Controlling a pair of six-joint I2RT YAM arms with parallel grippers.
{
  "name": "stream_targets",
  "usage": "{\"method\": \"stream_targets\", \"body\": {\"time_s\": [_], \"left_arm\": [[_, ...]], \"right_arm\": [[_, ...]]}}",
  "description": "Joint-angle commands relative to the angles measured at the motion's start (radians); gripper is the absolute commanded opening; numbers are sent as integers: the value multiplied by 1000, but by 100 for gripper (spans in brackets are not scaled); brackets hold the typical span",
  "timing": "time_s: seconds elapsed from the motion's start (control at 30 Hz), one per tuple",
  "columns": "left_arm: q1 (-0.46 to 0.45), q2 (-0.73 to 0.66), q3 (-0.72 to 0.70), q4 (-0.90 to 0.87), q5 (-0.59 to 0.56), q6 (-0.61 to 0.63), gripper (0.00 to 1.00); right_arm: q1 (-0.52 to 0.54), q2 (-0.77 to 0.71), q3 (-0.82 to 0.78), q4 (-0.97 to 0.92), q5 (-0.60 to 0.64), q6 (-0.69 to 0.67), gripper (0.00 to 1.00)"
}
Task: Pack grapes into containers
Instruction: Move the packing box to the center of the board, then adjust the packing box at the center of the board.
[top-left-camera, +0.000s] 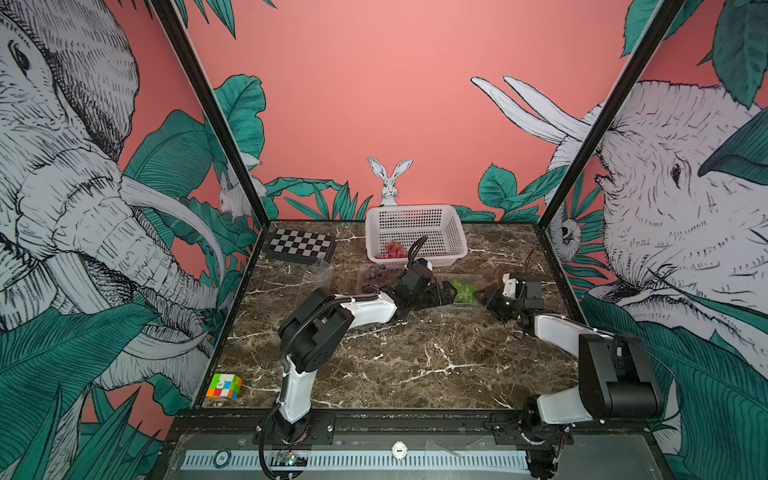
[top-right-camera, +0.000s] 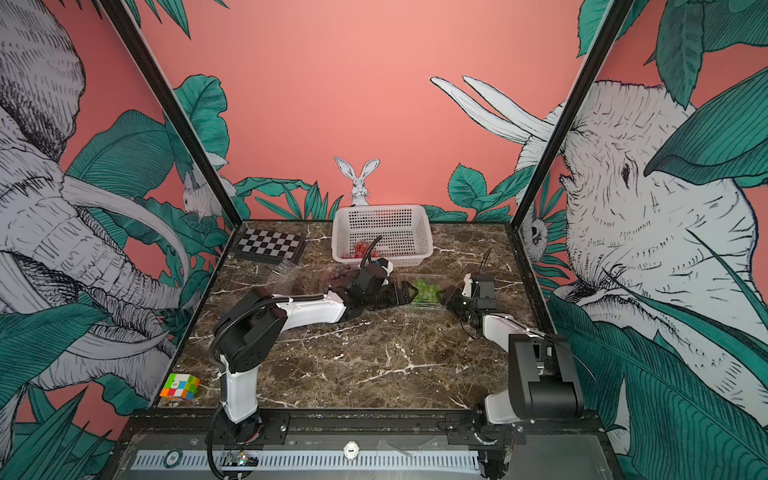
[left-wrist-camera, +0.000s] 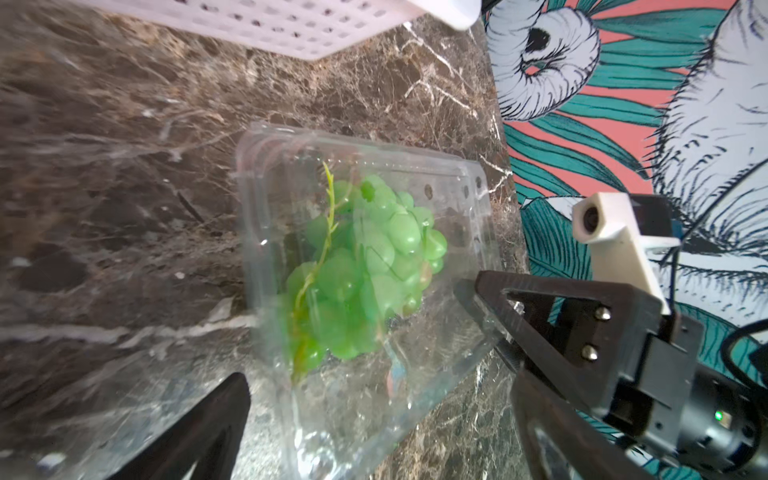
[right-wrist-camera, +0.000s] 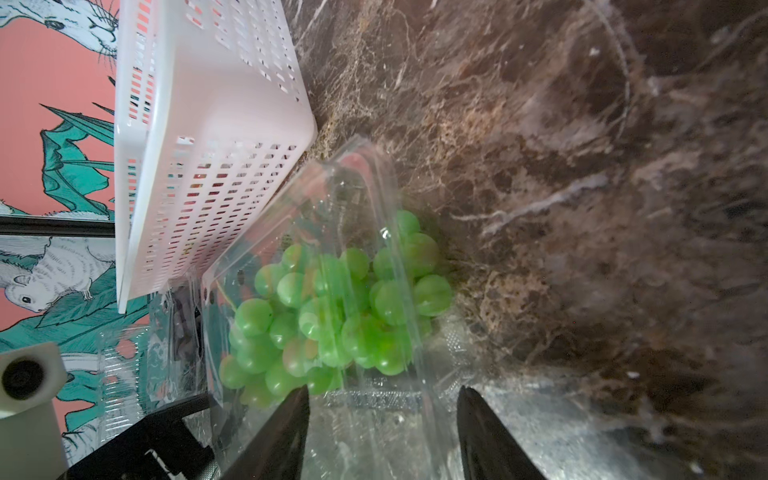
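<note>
**Green bunch boxed, left hand spread wide beside it**

From above, in both top views: dark brown table (top-left-camera: 415, 374) (top-right-camera: 374, 374), veined in white like marble. Around it, black frame posts (top-left-camera: 216, 124) and pink wallpaper (top-left-camera: 374, 83) of elephants, teal leaves and a rabbit (top-left-camera: 390, 183). At the far edge, a white perforated basket (top-left-camera: 415, 224) with the red grapes (top-left-camera: 395, 250) in its near left corner. Left of that, a chessboard (top-left-camera: 300, 245); at the near left corner, a colour cube (top-left-camera: 224, 386). In front of the basket, three clear boxes in a row:
- leftmost container (top-left-camera: 318, 272), near the chessboard
- middle container (top-left-camera: 365, 286), with the dark grapes (top-left-camera: 374, 276)
- right container (top-left-camera: 469, 306), with the green grapes (top-left-camera: 464, 291) inside

Left hand (top-left-camera: 451, 293) low at the left end of the right container, right hand (top-left-camera: 488, 301) at its right end, both arms stretched across the table.

From the left wrist: green grapes (left-wrist-camera: 374, 270) lying in the right container (left-wrist-camera: 478, 174), pale stem on top. Left hand's black fingers (left-wrist-camera: 208, 428) spread wide on either side of the right container, gripping nothing. Right hand (left-wrist-camera: 486, 320) at the opposite end. Marble veining blurred; basket wall (left-wrist-camera: 291, 25) and wallpaper beyond.

From the right wrist: green grapes (right-wrist-camera: 332, 316) seen through clear plastic. Basket corner (right-wrist-camera: 208, 104) just beside the right container (right-wrist-camera: 316, 208), veined table (right-wrist-camera: 582, 208) stretching away on the other side. Right hand about half open, fingers (right-wrist-camera: 282, 436) either side of the container's near end. Pressing on the plastic or merely straddling it: hard to tell through the glare.
</note>
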Motion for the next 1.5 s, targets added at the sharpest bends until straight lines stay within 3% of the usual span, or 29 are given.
{"method": "stream_targets", "body": {"time_s": [0.0, 0.4, 0.73, 1.0, 1.1, 1.23, 1.47], "left_arm": [[2, 20, 57, -41, 39, 10, 99], [68, -1, 89, -126, 68, 47, 99], [95, -76, 148, -397, 66, 212, 99], [117, -196, 159, -509, 62, 292, 99], [158, -264, 155, -579, 14, 344, 99], [284, -344, 124, -639, -44, 401, 99], [440, -373, 56, -625, -20, 410, 99]], "right_arm": [[7, -4, -16, -4, -16, 9, 56], [16, 35, 6, 52, -32, 57, 54], [51, 67, 17, 94, -18, 91, 53], [80, 90, 27, 114, 0, 108, 52], [93, 100, 35, 122, 4, 112, 52], [112, 119, 60, 121, 12, 111, 52], [148, 147, 103, 113, 25, 106, 52]]}}
